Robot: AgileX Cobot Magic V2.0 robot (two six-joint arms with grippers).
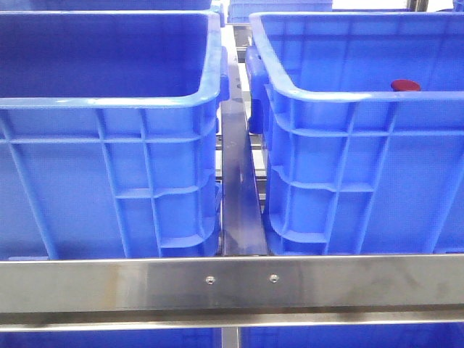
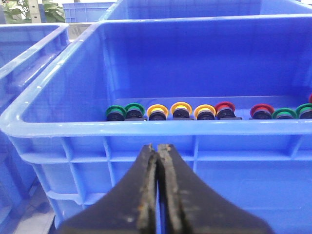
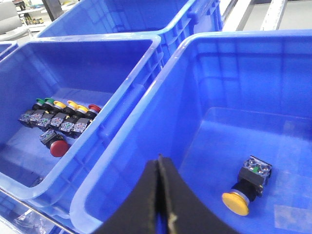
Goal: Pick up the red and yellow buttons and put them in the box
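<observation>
Between picks: both grippers [image 2: 157, 195] [image 3: 158, 200] pressed together, empty; yellow button [image 3: 236, 203] already in box [image 3: 161, 87]; next, reaching for red button [image 3: 58, 148] in neighbouring crate [image 3: 97, 46].

Yellow button [image 3: 236, 203] inside blue box [image 3: 146, 146]

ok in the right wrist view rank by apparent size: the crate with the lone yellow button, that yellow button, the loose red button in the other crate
1. Crate, by far the largest.
2. Yellow button.
3. Red button, only slightly smaller in view; it lies farther from the camera, so the two buttons' true order is unsure.
</observation>
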